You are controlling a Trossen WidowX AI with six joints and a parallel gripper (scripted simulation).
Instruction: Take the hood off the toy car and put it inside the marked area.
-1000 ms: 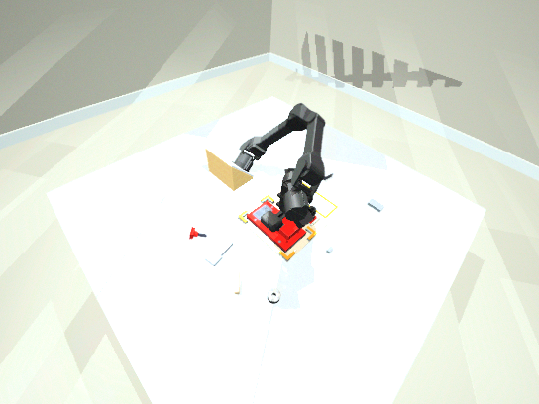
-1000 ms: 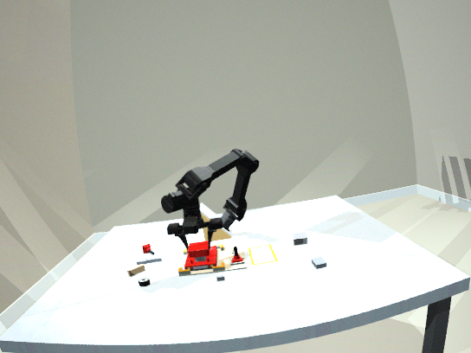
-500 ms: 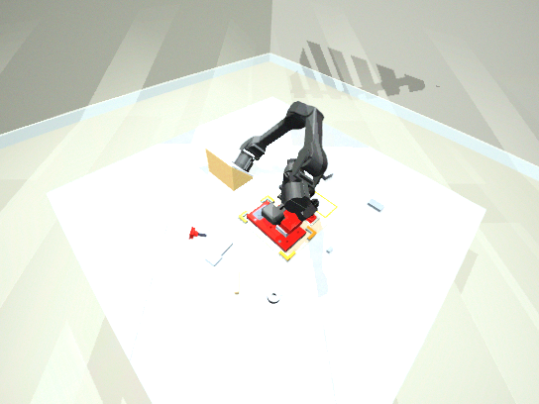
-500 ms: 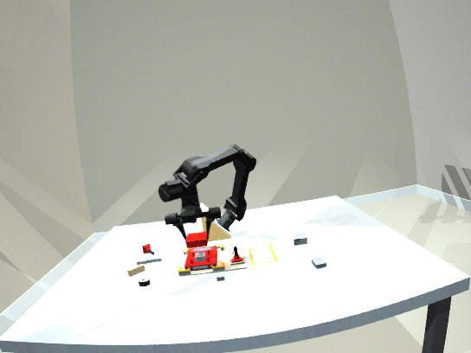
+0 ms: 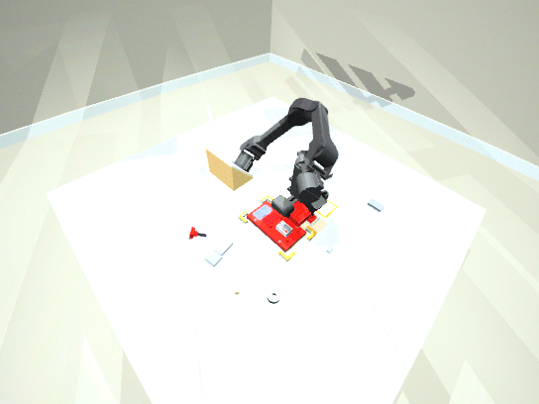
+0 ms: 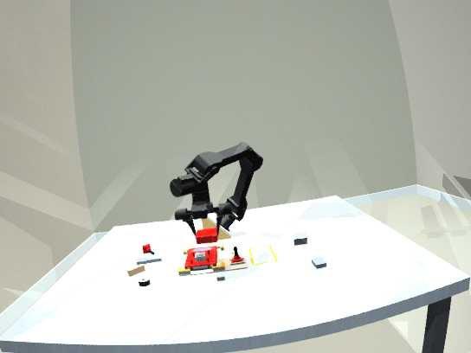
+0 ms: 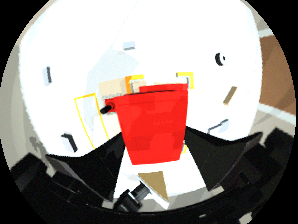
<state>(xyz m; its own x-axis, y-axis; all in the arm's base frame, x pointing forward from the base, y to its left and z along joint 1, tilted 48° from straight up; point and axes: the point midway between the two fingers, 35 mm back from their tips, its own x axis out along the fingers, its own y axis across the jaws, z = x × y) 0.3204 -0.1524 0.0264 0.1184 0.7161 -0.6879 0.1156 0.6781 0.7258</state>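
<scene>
My gripper (image 6: pixel 206 233) (image 7: pixel 153 112) is shut on the red hood (image 6: pixel 207 237) (image 5: pixel 300 213) (image 7: pixel 154 132) and holds it a little above the toy car (image 6: pixel 200 258) (image 5: pixel 271 225). The car is a flat red body with yellow corner pieces on the white table. The hood fills the middle of the wrist view and hides most of the car there. The marked area is a yellow outlined rectangle (image 6: pixel 264 262) (image 5: pixel 336 206) (image 7: pixel 79 120) on the table just to the right of the car, and nothing lies in it.
A tan board (image 5: pixel 225 170) stands behind the car by the arm's base. A red knob (image 6: pixel 236 258) sits on a tan plate between car and marked area. A small red piece (image 6: pixel 147 248), grey blocks (image 6: pixel 300 238) (image 6: pixel 319 262) and a ring (image 6: pixel 144 283) lie scattered around.
</scene>
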